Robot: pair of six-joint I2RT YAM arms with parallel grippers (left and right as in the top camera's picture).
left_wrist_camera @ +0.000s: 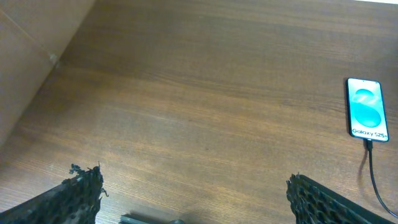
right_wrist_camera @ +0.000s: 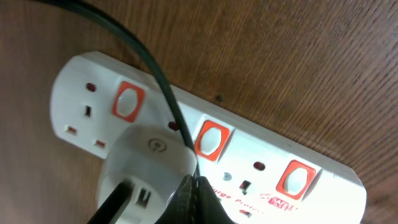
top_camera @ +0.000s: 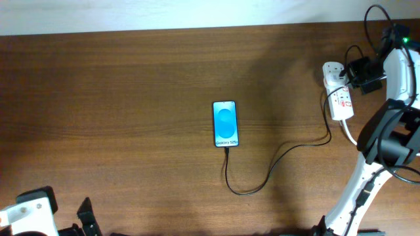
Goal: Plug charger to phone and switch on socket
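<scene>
Charger [top_camera: 275,160] looks plugged into phone [top_camera: 225,123], mid-worktop [top_camera: 131,98]. Right hand [right_wrist_camera: 196,199], clenched, is at socket [top_camera: 339,95] middle switch [right_wrist_camera: 210,138]; switch-on looks pending. Left hand [left_wrist_camera: 196,190] released, idle.

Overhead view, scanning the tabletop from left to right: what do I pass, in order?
phone → charger cable → socket

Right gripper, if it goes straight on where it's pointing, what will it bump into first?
The right gripper points at the socket, its tips just below the middle red switch, beside the white adapter. That switch looks first in line, though depth is hard to judge.
</scene>
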